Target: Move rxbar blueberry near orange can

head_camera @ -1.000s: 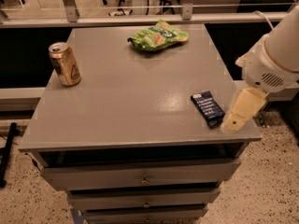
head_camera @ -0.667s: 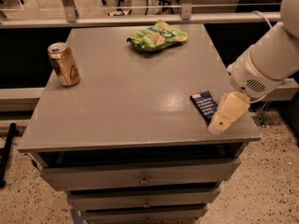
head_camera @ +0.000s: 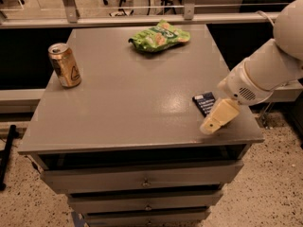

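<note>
The rxbar blueberry (head_camera: 205, 102) is a dark navy bar with white lettering, lying flat near the right edge of the grey table (head_camera: 123, 98); its near end is hidden by my gripper. My gripper (head_camera: 214, 120), cream-coloured on a white arm, hangs over the bar's near end at the table's front right corner. The orange can (head_camera: 64, 65) stands upright at the table's far left, far from the bar.
A green chip bag (head_camera: 158, 36) lies at the back middle of the table. Drawers sit under the tabletop (head_camera: 142, 178). A rail and glass partition run behind the table (head_camera: 142, 18). Speckled floor lies to the right.
My gripper and arm have moved left and slightly forward along the table's right side, now covering the near end of the bar. The bar, can and bag have not moved.
</note>
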`<state>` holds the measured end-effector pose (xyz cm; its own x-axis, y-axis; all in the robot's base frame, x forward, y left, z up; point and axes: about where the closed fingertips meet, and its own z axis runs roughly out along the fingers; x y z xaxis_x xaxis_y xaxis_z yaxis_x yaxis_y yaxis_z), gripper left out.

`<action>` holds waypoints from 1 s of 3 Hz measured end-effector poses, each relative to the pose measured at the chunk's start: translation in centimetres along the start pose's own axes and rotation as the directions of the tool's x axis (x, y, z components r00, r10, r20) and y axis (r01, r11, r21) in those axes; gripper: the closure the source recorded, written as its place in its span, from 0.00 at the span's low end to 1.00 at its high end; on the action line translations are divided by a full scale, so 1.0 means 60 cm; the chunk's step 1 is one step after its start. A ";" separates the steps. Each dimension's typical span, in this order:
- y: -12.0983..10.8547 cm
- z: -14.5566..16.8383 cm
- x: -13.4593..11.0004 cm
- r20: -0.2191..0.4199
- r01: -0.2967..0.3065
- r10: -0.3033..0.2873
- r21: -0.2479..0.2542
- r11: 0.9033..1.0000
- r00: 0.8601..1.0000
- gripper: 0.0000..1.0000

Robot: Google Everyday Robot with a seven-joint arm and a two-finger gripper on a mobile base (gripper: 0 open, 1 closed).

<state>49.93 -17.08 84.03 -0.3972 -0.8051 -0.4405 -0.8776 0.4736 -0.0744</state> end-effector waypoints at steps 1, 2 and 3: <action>0.004 0.025 0.005 0.034 -0.035 0.036 -0.041 0.999 0.999 0.41; 0.004 0.036 0.013 0.046 -0.058 0.061 -0.060 0.996 0.997 0.63; 0.004 0.033 0.011 0.047 -0.059 0.062 -0.061 0.996 0.997 0.87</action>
<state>50.01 -16.80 81.97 -0.4375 -0.7568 -0.4856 -0.8674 0.4976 0.0060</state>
